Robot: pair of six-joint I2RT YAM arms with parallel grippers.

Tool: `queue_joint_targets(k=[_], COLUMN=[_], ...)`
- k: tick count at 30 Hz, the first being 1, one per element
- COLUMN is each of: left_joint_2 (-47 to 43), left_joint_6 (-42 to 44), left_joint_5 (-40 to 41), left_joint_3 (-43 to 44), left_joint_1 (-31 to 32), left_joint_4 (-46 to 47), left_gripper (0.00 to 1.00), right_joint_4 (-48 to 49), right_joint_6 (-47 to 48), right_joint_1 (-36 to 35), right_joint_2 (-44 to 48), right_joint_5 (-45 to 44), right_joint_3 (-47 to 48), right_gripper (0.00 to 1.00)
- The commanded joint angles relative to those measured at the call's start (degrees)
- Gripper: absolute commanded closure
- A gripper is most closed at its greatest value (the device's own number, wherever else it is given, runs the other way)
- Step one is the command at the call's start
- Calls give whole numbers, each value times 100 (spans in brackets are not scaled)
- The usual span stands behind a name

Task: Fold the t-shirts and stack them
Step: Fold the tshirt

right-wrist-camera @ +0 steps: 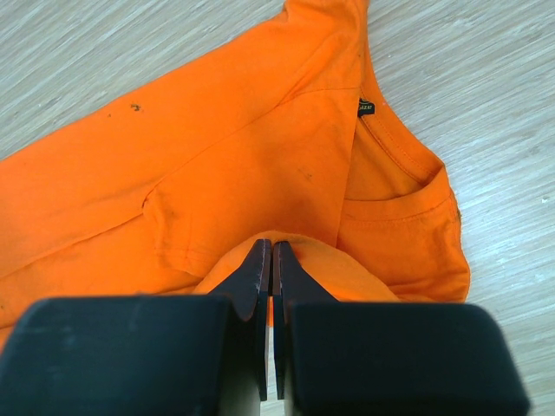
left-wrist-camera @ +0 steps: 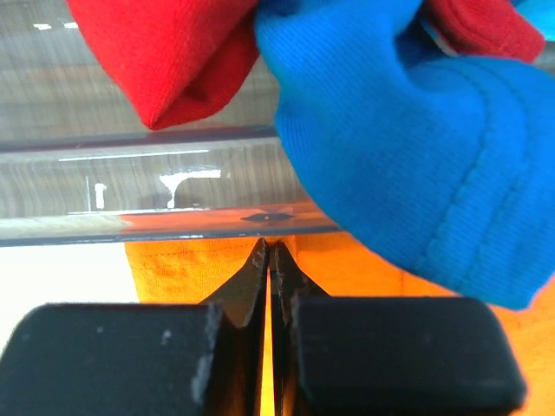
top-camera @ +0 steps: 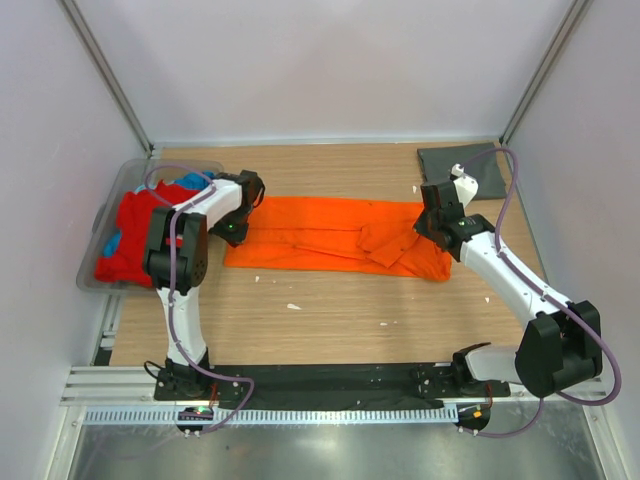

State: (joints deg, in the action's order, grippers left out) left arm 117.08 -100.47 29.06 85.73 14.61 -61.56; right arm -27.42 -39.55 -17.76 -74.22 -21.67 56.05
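Orange t-shirt [top-camera: 330, 235]: lay partly folded, mid-tabletop.
Left hand [left-wrist-camera: 269, 251]: clenched on its left hem, just beside the tub [top-camera: 103, 222].
Right hand [right-wrist-camera: 270, 247]: clenched on a raised pinch near the collar, likely to lift both ends together.

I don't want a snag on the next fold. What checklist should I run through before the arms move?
1. Left gripper shut: ok.
2. Left gripper holding the orange shirt: cannot tell; the pinch itself is hidden.
3. Right gripper shut on a raised fold of the orange shirt: ok.
4. Left gripper clear of the tub: not ok; its tips are close by the wall, with the blue shirt hanging over.
5. Grey shirt apart from the orange shirt: ok.
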Motion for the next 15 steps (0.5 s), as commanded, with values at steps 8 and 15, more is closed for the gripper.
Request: queue_joint_targets(k=[8,15], left_joint_2=[-334,-528], left_joint_6=[-26,-79], left_joint_5=[399,311], left_joint_3=[110,-144], left_joint_1=[7,7], left_joint_4=[-190,126], left_gripper=[100,100], right_joint_4=[131,88], right_joint_6=[-62,-53], right_joint_1=[27,27], right_joint_2=[267,91], right_joint_5=[-83,-118], right_joint_3=[213,275], right_gripper=[99,99])
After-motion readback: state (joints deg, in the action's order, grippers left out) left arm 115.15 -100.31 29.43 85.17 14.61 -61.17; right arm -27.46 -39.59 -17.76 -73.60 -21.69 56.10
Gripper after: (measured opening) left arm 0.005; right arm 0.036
